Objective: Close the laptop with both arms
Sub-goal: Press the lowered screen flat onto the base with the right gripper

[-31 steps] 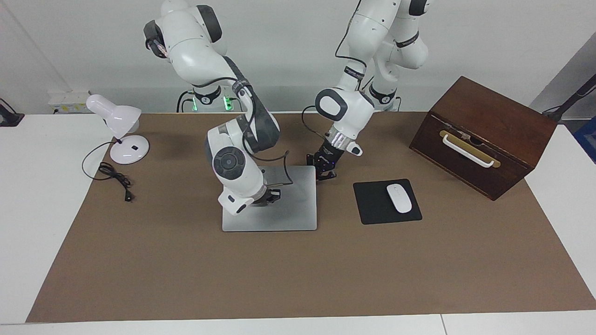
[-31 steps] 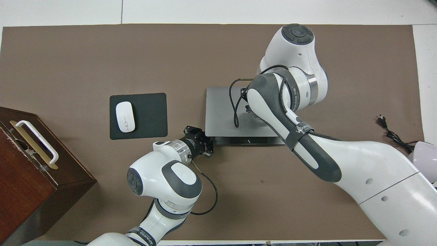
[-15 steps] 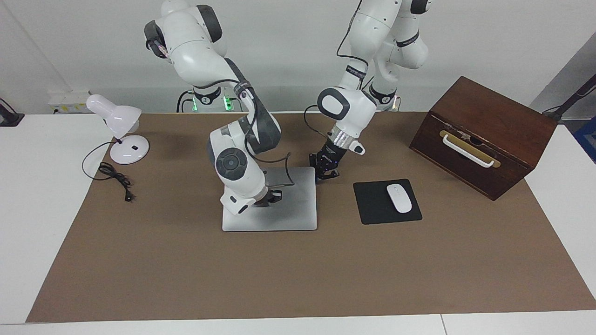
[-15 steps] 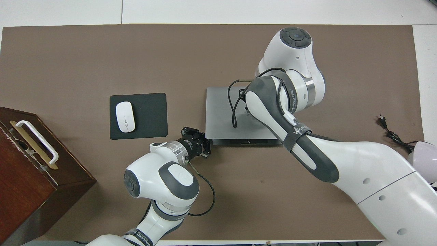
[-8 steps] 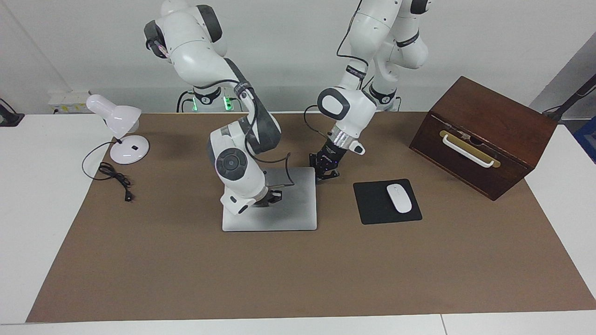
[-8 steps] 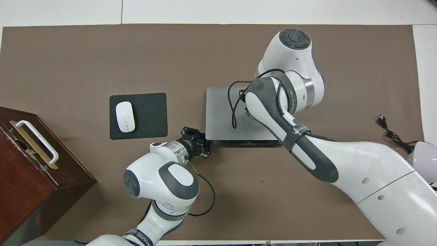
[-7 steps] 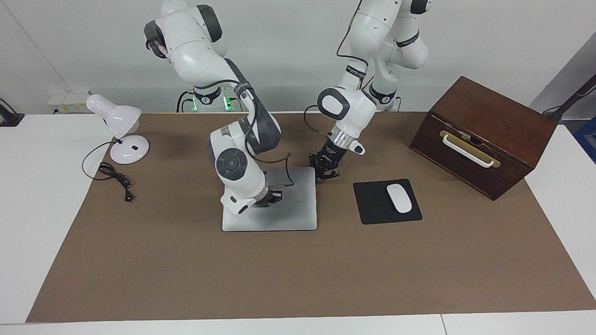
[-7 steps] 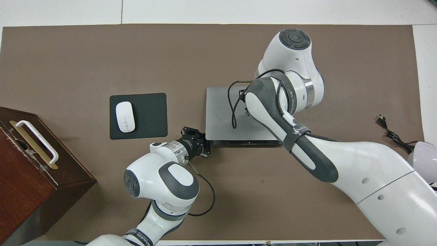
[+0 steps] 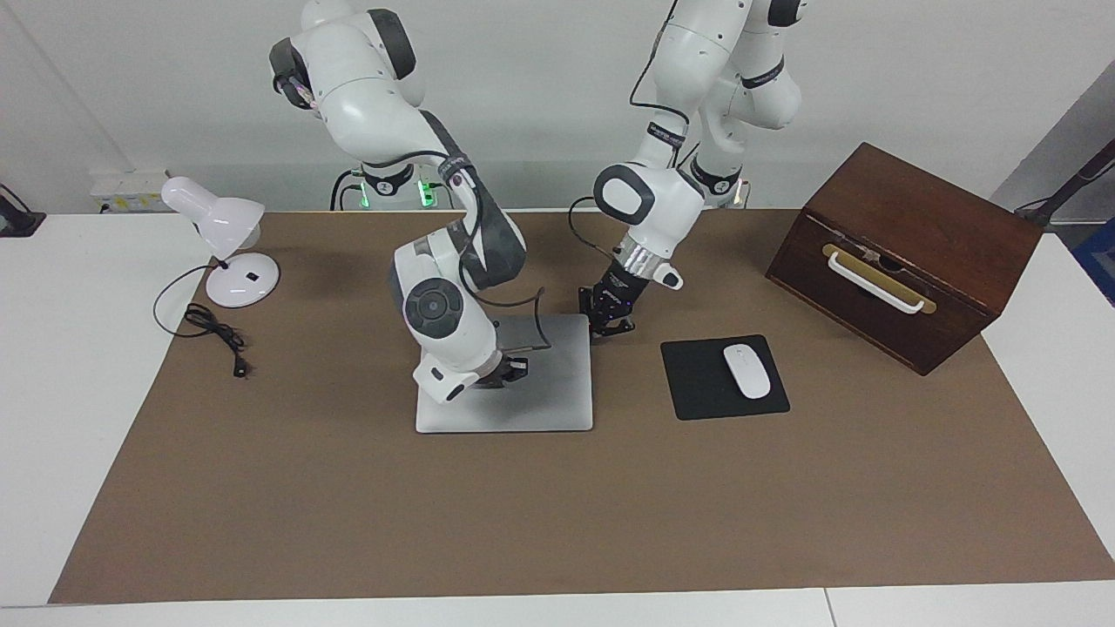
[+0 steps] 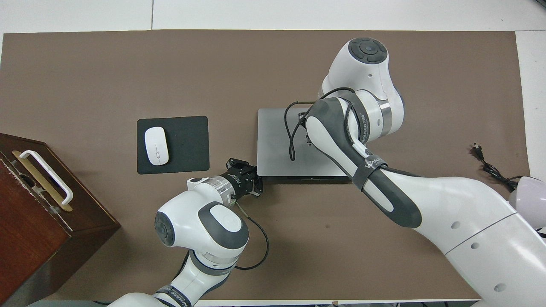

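A brown mat covers most of the white table. On it, at the left arm's end, sits a dark wooden box with a white handle on a brass plate. The right arm bends down over the middle of the mat; the left arm comes down just beside it.

The laptop lies in the middle of the mat with its silver lid down flat. The right gripper is over the lid, low above it; whether it touches, and how its fingers stand, cannot be told, since the wrist hides it from above. The left gripper is at the laptop's corner nearest the robots on the left arm's side, right at the edge; its fingers look slightly apart, with nothing held between them.

A black mouse pad lies beside the laptop toward the box, with a white mouse on it. At the right arm's end stand a white desk lamp and its black cord.
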Controlling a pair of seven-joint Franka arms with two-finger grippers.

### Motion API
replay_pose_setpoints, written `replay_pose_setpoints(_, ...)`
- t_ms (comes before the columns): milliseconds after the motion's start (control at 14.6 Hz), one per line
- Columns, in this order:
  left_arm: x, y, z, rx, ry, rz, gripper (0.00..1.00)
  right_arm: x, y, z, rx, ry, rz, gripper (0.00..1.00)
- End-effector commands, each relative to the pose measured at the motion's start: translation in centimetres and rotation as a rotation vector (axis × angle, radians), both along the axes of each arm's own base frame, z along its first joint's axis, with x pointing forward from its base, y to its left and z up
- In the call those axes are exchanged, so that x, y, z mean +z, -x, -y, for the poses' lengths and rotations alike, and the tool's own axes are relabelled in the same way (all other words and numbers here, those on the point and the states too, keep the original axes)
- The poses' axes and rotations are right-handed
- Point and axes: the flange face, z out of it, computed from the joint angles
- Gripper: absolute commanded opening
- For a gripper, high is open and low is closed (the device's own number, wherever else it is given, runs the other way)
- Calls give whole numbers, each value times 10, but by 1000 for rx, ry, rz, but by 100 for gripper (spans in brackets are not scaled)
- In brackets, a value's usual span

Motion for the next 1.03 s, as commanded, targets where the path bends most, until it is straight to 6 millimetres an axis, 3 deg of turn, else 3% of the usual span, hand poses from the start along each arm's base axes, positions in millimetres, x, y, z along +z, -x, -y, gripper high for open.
replay_pose_setpoints(0, -11, 9, -15, 6, -37, -13, 0, -4, 2, -4, -33, -21, 5, 0)
replay_pose_setpoints(957, -9, 8, -14, 7, -33, -10, 0, -6, 3, -4, -35, -21, 8, 0)
